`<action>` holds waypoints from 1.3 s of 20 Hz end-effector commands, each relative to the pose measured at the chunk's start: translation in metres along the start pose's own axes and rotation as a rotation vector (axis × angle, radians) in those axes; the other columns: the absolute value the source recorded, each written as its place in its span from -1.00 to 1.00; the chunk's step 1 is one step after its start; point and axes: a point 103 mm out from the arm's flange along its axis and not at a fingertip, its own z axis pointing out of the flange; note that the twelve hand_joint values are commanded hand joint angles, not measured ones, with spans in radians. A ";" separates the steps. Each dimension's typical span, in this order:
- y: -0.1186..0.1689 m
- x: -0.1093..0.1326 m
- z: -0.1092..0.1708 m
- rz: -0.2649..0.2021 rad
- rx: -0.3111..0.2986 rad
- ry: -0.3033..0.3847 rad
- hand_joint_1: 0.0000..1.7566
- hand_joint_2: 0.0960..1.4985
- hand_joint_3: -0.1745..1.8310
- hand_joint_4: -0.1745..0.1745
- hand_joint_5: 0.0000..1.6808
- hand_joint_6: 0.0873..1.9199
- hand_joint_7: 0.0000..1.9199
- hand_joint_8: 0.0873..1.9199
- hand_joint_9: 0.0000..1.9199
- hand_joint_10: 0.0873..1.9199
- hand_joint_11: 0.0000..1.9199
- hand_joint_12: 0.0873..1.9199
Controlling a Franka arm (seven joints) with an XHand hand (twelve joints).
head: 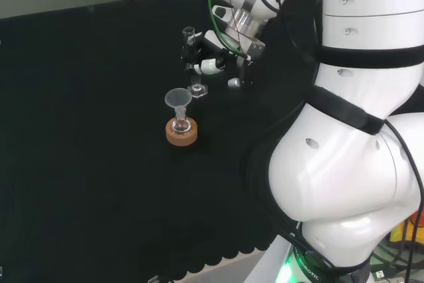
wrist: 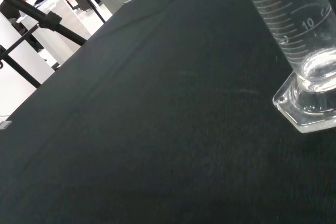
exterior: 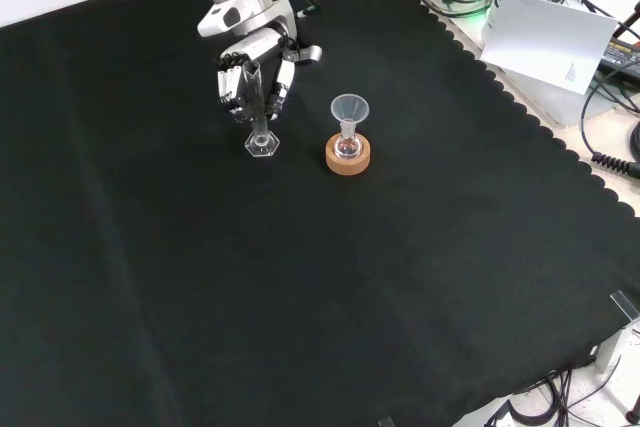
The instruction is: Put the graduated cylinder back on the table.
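1. Hand (exterior: 255, 72) has its fingers curled round the graduated cylinder (exterior: 258, 112), gripping the upper tube.
2. Cylinder upright; in the front view its hexagonal base (exterior: 261, 145) is close to the cloth (exterior: 300, 297). Actual contact unclear.
3. Wrist view: clear base (wrist: 310, 106) close to the cloth.
4. Just right of it in the front view: cork ring stand (exterior: 347, 155) with a small flask (exterior: 347, 145) and a funnel (exterior: 349, 107) on top, apart from the cylinder.
5. Head view: white arm links (head: 358, 130) at right.

Clear graduated cylinder (exterior: 259, 119), upright, held; contact with cloth unclear
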 end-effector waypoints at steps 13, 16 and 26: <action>0.006 -0.010 0.010 0.009 -0.010 0.023 0.43 0.47 -0.82 -1.00 0.12 0.05 0.01 0.04 0.45 -1.00 0.07 -0.12; 0.005 -0.008 0.013 0.012 -0.012 0.009 0.43 0.47 -0.82 -1.00 0.12 0.06 0.01 0.05 0.45 -1.00 0.06 -0.12; 0.004 -0.020 0.013 0.014 0.045 0.093 0.33 0.51 -0.83 -0.91 0.06 0.14 -0.05 -0.13 0.36 -1.00 -0.04 0.03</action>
